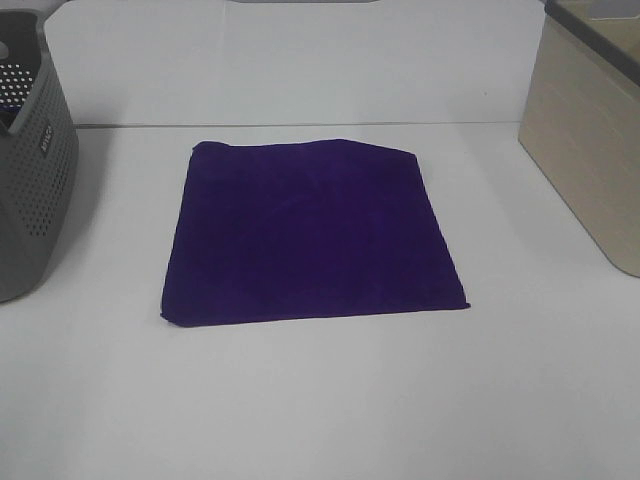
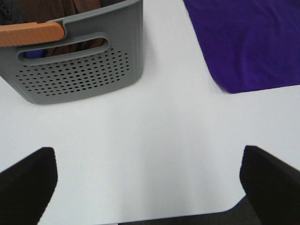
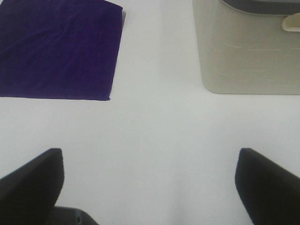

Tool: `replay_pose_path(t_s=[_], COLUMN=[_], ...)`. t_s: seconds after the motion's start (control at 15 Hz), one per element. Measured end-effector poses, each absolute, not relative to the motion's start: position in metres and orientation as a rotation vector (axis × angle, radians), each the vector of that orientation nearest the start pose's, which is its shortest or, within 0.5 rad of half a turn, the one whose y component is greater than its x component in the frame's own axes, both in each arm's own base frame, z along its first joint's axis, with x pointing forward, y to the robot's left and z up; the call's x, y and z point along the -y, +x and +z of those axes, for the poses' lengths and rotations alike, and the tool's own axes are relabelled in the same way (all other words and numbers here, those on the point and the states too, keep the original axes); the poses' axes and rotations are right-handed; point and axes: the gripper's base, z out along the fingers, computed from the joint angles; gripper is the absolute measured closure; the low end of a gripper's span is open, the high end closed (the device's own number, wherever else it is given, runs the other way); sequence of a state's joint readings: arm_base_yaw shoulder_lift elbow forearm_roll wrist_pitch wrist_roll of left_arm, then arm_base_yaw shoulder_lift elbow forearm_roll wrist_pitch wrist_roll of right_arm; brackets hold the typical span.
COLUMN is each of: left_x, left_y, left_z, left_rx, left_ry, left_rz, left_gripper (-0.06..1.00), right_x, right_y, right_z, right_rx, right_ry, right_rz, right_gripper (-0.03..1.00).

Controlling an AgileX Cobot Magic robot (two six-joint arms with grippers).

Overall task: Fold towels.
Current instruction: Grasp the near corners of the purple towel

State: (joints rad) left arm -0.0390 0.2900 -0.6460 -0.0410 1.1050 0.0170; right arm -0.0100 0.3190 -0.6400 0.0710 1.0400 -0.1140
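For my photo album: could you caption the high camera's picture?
A purple towel lies flat on a white table, between a grey perforated basket and a beige bin.

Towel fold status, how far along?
Done: the purple towel lies spread flat on the table between the gray basket and beige bin, no fold visible. In hand: nothing; left end effector and right end effector are both open over bare table, off the towel. Left: every fold, and brown cloth sits in the basket.

Left tool (image 2: 149,185) and right tool (image 3: 148,185), jaws wide apart, both empty.
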Motion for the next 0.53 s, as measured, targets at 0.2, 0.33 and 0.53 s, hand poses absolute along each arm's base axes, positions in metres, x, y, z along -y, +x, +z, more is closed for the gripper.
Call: replay_pose_path(t_s=[0.2,0.33,0.53], left_x=[0.013,0.028,0.045], left_y=[0.126,0.193,0.258], left_z=[0.374,0.377,0.338], left_rx=[-2.441,-2.507,-2.625], left_ry=[0.148,0.272,0.256], left_rz=[-0.108,-0.264,-0.523], left_gripper=[-0.04,-0.04,-0.04], right_x=[-0.005,-0.010,-0.026], right_y=[0.136,0.207,0.267], right_z=[0.360,0.363,0.338], right_rx=[-2.456,-2.621,-2.716], right_ry=[-0.086,-0.110,-0.223], right_rz=[0.064,0.150,0.407], right_gripper=[0.01,0.01,0.02])
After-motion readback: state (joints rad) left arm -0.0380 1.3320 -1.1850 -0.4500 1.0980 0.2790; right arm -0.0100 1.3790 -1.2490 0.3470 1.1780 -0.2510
